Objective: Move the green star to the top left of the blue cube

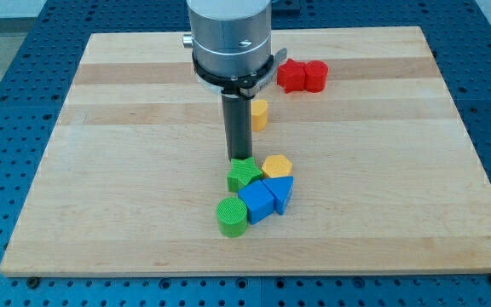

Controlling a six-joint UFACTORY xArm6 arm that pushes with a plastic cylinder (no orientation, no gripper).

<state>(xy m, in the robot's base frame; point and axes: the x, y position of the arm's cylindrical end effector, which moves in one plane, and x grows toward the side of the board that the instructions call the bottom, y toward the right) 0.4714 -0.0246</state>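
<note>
Near the wooden tabletop's (pixel 126 170) lower middle, you see the green star-shaped block (pixel 244 175) already touching the blue cube's (pixel 257 203) upper-left side. My tip (pixel 239 159) rests at the star's top edge, and this bare-rod end effector grasps nothing. Little or nothing seems left.

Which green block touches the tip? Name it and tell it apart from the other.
The green star: my tip sits at its top edge. The green cylinder lies lower, toward the view's bottom, left of the blue cube.
</note>
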